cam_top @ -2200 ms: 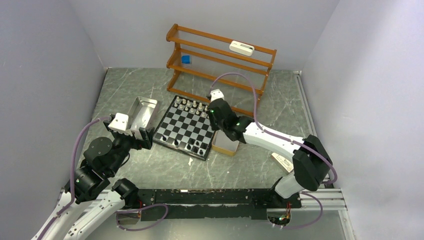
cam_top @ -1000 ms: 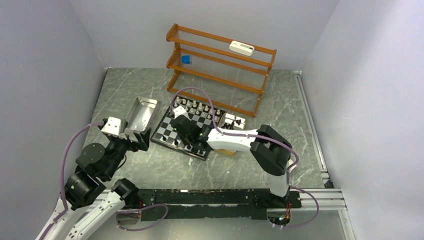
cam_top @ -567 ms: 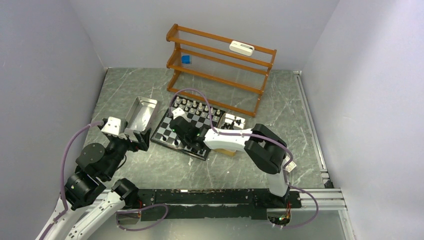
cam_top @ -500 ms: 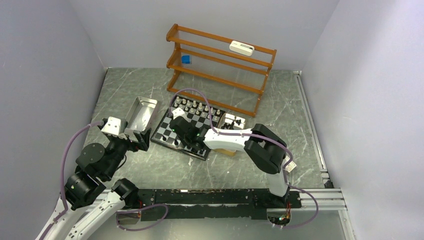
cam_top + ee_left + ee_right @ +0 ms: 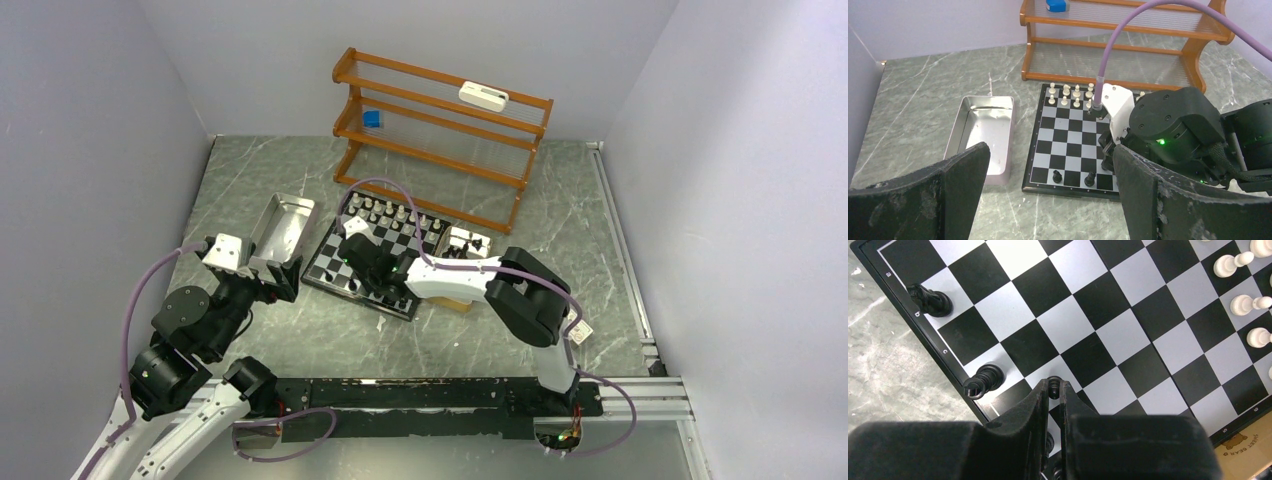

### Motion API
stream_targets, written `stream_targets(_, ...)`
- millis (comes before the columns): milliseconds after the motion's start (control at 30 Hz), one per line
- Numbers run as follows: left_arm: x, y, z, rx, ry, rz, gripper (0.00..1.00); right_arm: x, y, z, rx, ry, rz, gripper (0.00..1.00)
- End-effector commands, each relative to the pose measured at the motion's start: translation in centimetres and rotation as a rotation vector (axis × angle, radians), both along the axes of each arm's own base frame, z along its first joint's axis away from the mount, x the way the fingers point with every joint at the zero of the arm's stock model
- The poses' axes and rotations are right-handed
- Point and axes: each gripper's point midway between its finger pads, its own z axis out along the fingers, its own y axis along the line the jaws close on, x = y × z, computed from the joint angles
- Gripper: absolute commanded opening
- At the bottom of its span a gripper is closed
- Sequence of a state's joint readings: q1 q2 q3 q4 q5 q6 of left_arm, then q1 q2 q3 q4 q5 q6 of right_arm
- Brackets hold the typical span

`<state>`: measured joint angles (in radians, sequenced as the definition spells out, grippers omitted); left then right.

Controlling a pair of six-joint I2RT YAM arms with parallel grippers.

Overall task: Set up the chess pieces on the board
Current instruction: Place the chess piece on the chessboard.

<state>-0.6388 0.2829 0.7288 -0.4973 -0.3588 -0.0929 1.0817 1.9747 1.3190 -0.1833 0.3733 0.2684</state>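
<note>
The board (image 5: 345, 250) lies mid-table, also seen in the left wrist view (image 5: 1068, 142) and from above in the right wrist view (image 5: 1108, 335). White chess pieces (image 5: 385, 211) (image 5: 1070, 95) (image 5: 1248, 305) stand along its far rows. Several black pieces (image 5: 1057, 176) (image 5: 930, 301) stand on the near row. My right gripper (image 5: 383, 285) (image 5: 1054, 386) hangs low over the near rows, shut on a small black piece (image 5: 1054, 381) whose round head shows between the fingertips. My left gripper (image 5: 272, 272) (image 5: 1048, 200) is wide open, hovering left of the board with nothing in it.
A shiny metal tray (image 5: 281, 226) (image 5: 982, 131) sits just left of the board. A tan box (image 5: 452, 297) (image 5: 1248, 452) and a small tin (image 5: 468, 242) holding pieces are at its right. A wooden rack (image 5: 440, 130) stands behind.
The right arm swung from the box side over the board's near rows, then edged slightly left. Its jaws stayed shut on the piece. The left arm has held still for the last second.
</note>
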Motion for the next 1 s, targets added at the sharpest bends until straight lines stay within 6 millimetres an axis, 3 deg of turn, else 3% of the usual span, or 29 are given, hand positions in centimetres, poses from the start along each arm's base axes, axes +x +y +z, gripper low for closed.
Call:
stream_targets(0,-0.1,0.1,0.6,-0.008,-0.031,-0.002,0.97,0.2,0.7,-0.2,0.002,0.0,-0.002,0.14)
stream_targets(433,0.0,0.0,0.5,-0.005,-0.028,-0.002,0.98,0.3,0.9,-0.1,-0.001,0.0,-0.001,0.24)
stream_targets(967,0.0,0.0,0.5,-0.006,-0.028,-0.003,0.97,0.5,0.8,3.5,0.056,-0.035,-0.015,0.3)
